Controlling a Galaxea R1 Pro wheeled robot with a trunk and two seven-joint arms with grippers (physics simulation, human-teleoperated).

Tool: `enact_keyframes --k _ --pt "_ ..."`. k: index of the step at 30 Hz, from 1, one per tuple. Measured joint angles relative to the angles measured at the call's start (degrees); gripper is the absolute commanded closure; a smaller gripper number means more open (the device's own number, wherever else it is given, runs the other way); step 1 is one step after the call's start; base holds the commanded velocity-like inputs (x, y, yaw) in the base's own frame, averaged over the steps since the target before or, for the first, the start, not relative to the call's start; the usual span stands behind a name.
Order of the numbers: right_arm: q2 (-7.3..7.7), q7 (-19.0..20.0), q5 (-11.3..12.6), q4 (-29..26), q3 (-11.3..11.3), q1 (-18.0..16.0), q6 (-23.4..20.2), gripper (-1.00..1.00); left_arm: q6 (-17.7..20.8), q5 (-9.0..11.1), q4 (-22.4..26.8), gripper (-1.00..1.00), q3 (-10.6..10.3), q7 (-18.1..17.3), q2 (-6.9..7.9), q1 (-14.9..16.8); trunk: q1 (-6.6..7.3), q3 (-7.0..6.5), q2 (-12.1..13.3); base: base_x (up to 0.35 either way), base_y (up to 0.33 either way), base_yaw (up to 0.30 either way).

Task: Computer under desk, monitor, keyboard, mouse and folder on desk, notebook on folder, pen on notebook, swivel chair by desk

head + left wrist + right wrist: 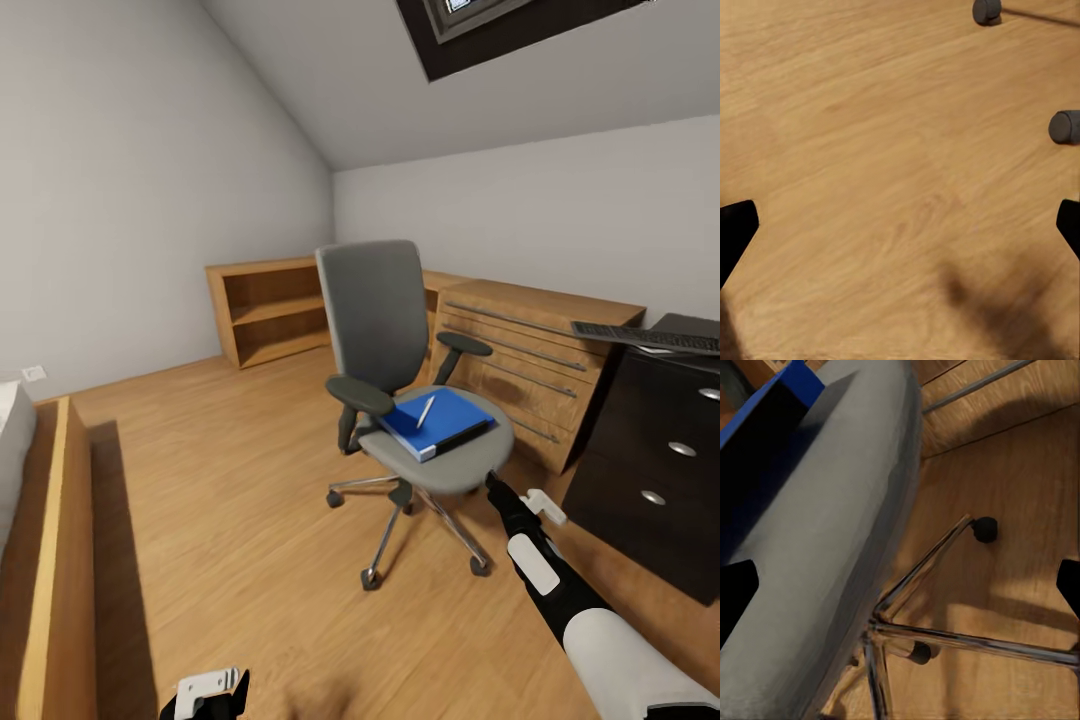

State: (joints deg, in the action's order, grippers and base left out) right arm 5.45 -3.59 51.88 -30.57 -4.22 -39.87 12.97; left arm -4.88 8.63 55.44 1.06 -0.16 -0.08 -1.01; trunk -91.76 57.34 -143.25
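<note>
Most of the job is left — your folder lies on the swivel chair with the pen on top, the keyboard on the far-right desk. Your right gripper nears the seat edge, fingers spread, empty; the left gripper hangs open too.

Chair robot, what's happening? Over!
Right gripper open at swivel chair seat edge. Left gripper open, low over floor. Folder and pen on seat.
</note>
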Motion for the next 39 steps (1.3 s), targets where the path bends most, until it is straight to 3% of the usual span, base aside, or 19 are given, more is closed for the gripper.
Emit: enact_keyframes --k 15,22,31,39 --pt "-0.09 0.0 0.1 0.1 0.0 0.0 -0.1 -1.00 0.0 0.0 0.0 -1.00 0.0 0.2 0.00 0.0 0.02 0.00 0.0 -0.171 0.150 0.000" --pt "-1.46 0.5 -0.3 0.2 0.0 0.0 0.0 -1.00 0.0 0.0 0.0 -1.00 0.0 0.3 -0.05 0.0 0.03 0.00 0.0 -0.011 0.009 0.000" --pt "-1.88 4.6 -3.1 0.6 -1.4 0.0 -0.1 -1.00 0.0 0.0 0.0 -1.00 0.0 0.4 -0.08 0.0 0.03 0.00 0.0 -0.001 0.001 0.000" --pt "-1.91 5.5 -3.6 0.8 -1.6 0.0 -0.1 -1.00 0.0 0.0 0.0 -1.00 -0.1 0.4 -0.08 0.0 0.03 0.00 0.0 0.000 0.000 0.000"
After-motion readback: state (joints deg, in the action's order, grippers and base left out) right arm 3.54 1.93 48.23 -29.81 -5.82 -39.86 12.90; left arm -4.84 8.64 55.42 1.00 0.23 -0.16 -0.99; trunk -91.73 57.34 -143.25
